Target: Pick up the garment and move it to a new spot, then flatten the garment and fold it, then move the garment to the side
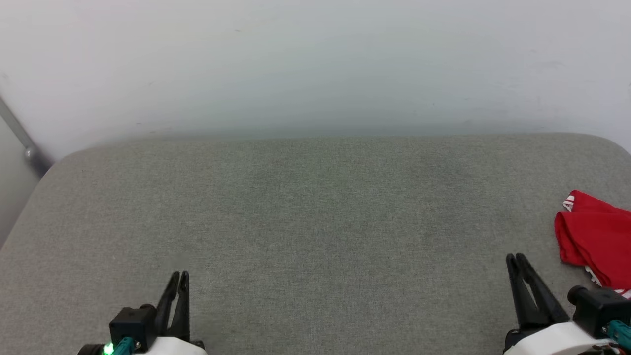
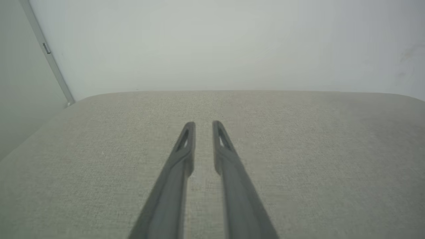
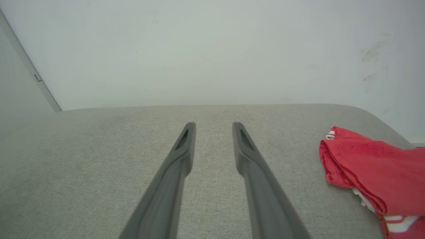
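Garment (image 1: 596,236) folded near right end effector (image 1: 516,257), left end effector (image 1: 180,274) likewise parted, empty

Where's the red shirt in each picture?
Head view: the red shirt lies folded at the right edge, on the grey cushion, just beyond the right tool.
Left wrist view: cushion and white wall ahead of the left tool.
Right wrist view: at the right edge, right of the tool's fingers.
Shared landmark: the slanted grey strip on the wall, upper left.

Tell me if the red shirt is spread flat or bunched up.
Neither: the garment lies folded with overlapping layers at the right edge of the grey cushion.
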Robot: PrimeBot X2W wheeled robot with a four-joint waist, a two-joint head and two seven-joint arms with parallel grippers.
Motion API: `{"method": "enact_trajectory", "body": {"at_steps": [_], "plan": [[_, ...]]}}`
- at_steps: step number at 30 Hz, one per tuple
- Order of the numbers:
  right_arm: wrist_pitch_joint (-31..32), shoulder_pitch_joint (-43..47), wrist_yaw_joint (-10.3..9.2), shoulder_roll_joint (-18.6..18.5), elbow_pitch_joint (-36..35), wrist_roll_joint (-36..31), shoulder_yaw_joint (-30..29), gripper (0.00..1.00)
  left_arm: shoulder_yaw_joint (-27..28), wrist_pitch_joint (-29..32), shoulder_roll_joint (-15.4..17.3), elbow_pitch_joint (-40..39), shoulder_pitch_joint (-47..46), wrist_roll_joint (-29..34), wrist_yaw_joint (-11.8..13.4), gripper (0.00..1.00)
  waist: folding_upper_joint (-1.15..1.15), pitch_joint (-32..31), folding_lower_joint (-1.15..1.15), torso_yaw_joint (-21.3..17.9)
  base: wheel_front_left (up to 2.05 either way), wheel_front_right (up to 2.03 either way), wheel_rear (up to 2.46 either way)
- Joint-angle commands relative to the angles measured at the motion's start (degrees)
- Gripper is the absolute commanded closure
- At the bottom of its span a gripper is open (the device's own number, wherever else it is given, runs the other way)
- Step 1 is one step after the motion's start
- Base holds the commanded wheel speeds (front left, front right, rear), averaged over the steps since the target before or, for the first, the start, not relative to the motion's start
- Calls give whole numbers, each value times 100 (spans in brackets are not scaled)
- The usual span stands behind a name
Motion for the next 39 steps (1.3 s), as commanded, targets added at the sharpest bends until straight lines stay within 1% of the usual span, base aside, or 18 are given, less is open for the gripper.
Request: {"method": "enact_trajectory", "body": {"at_steps": [1,11,22,39], "plan": [[-4,-1,0,0,41,97,7,100,14,23,-39,23,20,-81,-21,100,0,2,0,0,0,0,0],[40,-200,0,-50,298,1297,3,100,329,281,-250,106,-90,-1006,-276,100,0,27,0,1,0,0,0],[88,-394,-1,-86,557,2435,-11,100,640,536,-458,222,-213,-1891,-536,100,0,53,0,1,0,0,0],[163,-633,-1,-115,873,3841,-50,100,1037,862,-736,327,-359,-2992,-856,100,0,92,0,2,0,0,0]]}}
